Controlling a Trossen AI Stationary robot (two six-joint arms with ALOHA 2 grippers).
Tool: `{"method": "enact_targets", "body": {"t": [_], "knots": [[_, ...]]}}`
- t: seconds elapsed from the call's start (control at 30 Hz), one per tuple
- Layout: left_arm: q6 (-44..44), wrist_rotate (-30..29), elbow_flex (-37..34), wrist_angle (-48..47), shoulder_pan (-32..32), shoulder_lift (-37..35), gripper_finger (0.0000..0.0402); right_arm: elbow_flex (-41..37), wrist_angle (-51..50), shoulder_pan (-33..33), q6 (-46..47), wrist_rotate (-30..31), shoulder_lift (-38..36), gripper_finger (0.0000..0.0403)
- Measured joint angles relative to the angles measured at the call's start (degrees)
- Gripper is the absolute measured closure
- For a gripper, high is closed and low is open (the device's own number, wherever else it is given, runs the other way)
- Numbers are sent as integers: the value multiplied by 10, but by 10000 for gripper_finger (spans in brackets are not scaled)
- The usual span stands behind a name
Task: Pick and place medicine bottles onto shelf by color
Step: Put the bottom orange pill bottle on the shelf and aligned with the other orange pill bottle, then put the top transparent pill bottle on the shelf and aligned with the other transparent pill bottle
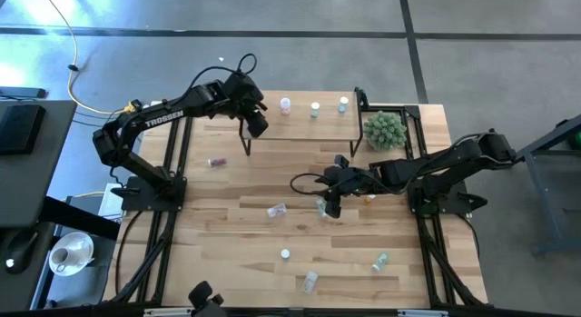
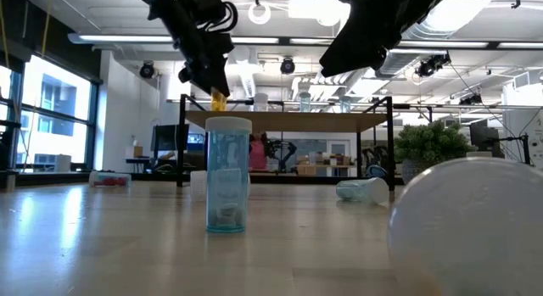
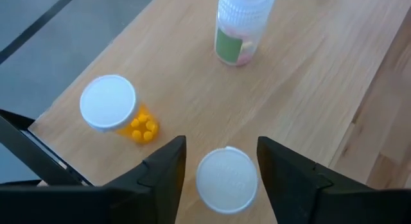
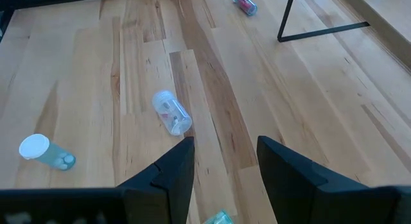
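The shelf (image 1: 313, 126) stands at the table's far side. My left gripper (image 3: 221, 179) hangs open over its left end, a finger on either side of an upright white-capped bottle (image 3: 226, 179) that stands on the board; the cap hides its tint. An orange bottle (image 3: 115, 110) stands beside it near the shelf's corner, and another bottle (image 3: 241, 28) farther along. My right gripper (image 4: 225, 172) is open above the table's middle with nothing between its fingers; a green bottle (image 4: 218, 217) lies just under it and a clear one (image 4: 172, 113) beyond.
A spiky green plant ball (image 1: 384, 129) sits at the shelf's right end. Loose bottles lie about the table: a pink one (image 1: 216, 162) at left, a blue one (image 2: 227, 173) upright near the front, and others (image 1: 380, 261) at the front right.
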Motion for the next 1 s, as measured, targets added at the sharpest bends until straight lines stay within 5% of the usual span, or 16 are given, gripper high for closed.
{"method": "enact_targets", "body": {"t": [0.3,0.57,1.0], "knots": [[0,7,1,4,0,-28,211,0,0,0,0,0,0,242],[-19,70,1,-5,-1,-93,211,0,0,0,0,0,0,242],[-15,87,-13,-103,-44,-201,211,0,0,6,0,-2,0,242]]}}
